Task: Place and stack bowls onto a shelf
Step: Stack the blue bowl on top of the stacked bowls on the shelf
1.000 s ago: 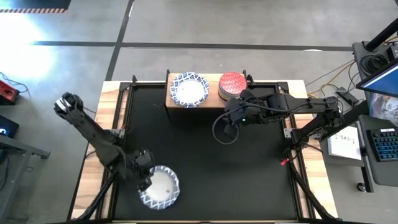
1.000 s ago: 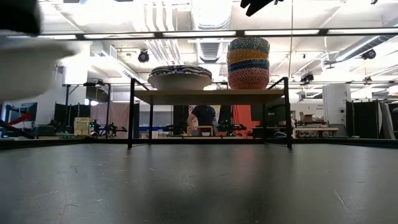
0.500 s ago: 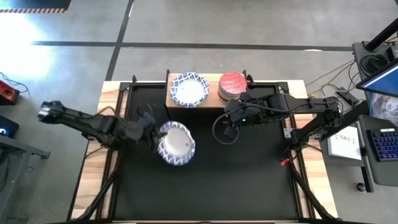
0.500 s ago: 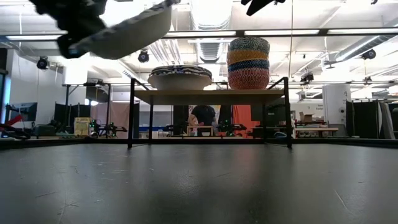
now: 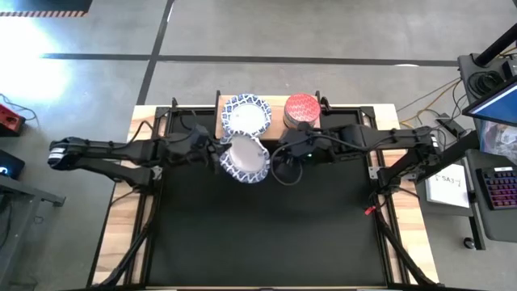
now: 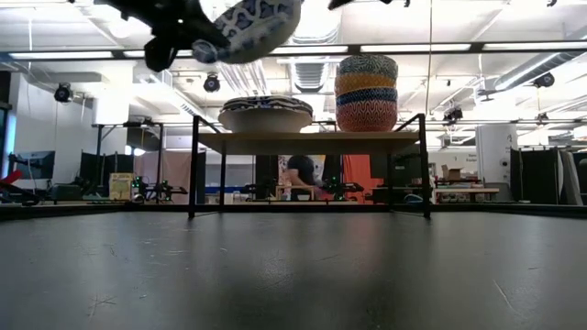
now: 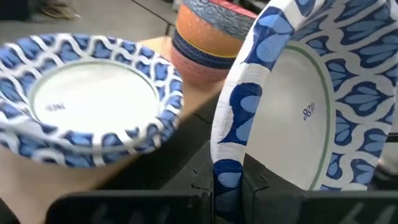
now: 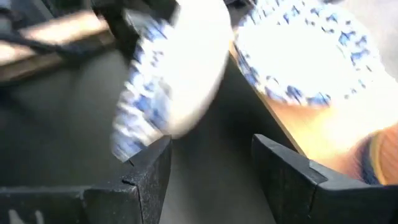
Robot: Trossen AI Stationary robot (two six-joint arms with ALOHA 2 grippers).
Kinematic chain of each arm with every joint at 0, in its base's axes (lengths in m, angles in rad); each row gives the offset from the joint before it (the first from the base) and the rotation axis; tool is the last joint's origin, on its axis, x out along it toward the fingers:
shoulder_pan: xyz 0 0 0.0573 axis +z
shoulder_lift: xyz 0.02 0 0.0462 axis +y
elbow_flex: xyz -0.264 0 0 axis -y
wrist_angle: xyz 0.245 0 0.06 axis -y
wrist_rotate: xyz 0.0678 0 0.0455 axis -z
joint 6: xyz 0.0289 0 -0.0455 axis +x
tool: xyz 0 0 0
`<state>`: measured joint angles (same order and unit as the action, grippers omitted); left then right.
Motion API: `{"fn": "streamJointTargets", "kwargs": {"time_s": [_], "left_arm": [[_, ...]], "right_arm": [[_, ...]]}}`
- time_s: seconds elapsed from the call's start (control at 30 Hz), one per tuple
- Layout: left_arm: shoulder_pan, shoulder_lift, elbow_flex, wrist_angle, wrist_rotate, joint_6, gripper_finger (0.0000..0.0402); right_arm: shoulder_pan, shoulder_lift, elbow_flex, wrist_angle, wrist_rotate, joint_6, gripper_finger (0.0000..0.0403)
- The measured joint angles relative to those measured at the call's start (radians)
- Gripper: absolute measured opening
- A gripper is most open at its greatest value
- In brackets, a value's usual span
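My left gripper (image 5: 216, 151) is shut on a wide white bowl with a blue-patterned rim (image 5: 246, 158). It holds the bowl high in the air just in front of the light-wood shelf (image 5: 275, 129). The low view shows this bowl (image 6: 249, 22) tilted, above shelf height. A stack of wide blue-rimmed bowls (image 5: 245, 115) rests on the shelf's left half. A stack of small coloured bowls (image 5: 301, 111) stands on its right half. My right gripper (image 5: 283, 158) is open and hovers just right of the held bowl, touching nothing. My left gripper pinches the bowl's rim (image 7: 227, 177) between its two fingers, one inside the bowl and one outside. It comes level from the table's left. The bowl is lifted clear and stands tilted on edge, its hollow facing partly away from the shelf.
The shelf stands at the far edge of the black mat (image 5: 266, 234) on dark legs (image 6: 194, 165). The near half of the mat lies open. A person (image 6: 303, 174) shows in the room behind the shelf. A keyboard and papers (image 5: 452, 184) lie right of the table.
My left gripper has carried the bowl from the table's near-left corner up and toward the far edge. The bowl has gone from being held above the mat to hanging tilted in the air before the shelf. My right gripper has shifted a little left, toward the held bowl.
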<state>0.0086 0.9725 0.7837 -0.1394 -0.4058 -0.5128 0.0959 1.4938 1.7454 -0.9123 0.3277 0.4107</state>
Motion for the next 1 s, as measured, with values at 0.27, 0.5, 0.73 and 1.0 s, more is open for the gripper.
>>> {"fn": "streamJointTargets", "kwargs": {"time_s": [0.27, 0.5, 0.73, 1.0], "left_arm": [[0.003, 0.102, 0.105, -0.031, -0.061, 0.129, 0.0004], [0.003, 0.129, 0.148, -0.008, -0.065, 0.165, 0.0004], [0.003, 0.151, 0.157, -0.007, -0.052, 0.167, 0.0004], [0.002, 0.150, 0.171, -0.008, -0.041, 0.163, 0.0004]], "right_arm": [[-0.003, 0.005, 0.001, 0.044, -0.015, -0.002, 0.0210], [-0.007, 0.006, 0.001, 0.063, -0.008, -0.015, 0.0210], [-0.011, 0.016, 0.001, 0.051, -0.003, -0.064, 0.0205], [-0.022, 0.016, 0.001, 0.017, 0.006, -0.070, 0.0128]]}}
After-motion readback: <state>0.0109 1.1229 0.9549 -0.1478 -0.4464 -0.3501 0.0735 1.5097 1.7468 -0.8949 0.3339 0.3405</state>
